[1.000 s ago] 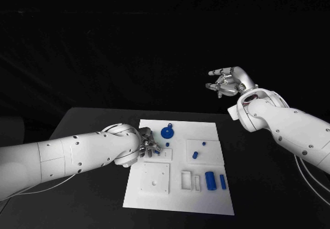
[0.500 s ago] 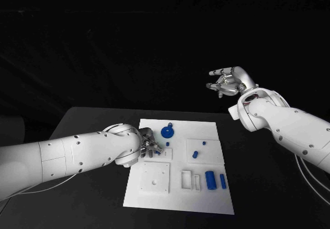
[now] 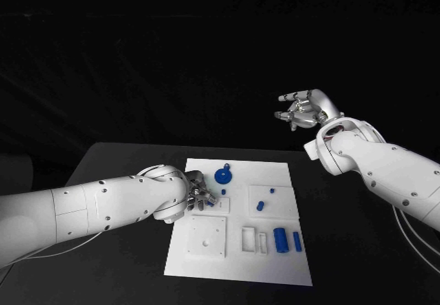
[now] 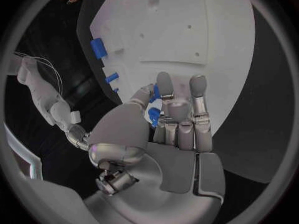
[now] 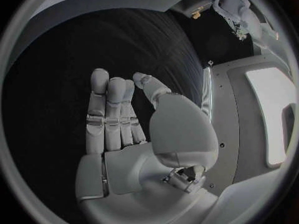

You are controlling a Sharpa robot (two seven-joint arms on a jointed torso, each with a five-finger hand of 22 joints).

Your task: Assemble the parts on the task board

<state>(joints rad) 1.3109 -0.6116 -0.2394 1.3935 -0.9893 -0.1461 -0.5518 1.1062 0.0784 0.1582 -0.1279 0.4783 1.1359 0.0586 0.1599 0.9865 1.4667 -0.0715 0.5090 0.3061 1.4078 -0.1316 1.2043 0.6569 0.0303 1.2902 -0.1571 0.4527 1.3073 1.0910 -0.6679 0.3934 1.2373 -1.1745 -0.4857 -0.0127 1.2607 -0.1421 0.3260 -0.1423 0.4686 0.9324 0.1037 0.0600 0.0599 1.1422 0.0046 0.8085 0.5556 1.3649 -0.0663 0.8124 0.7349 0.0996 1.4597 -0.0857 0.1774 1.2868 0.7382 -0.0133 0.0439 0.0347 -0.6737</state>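
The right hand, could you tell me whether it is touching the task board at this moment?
Apart. The head view shows the right hand raised high beyond the table's far edge, with dark space between it and the task board.

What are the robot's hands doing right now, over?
Left hand down on the task board, pinching a small blue part. Right hand raised off the table, holding nothing. Nothing in the way.

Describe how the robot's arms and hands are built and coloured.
Both arms are smooth white shells dotted with small dark screw holes; thin pale cables trail beneath each. The left hand and right hand are silver metal with segmented fingers and rounded fingertips.
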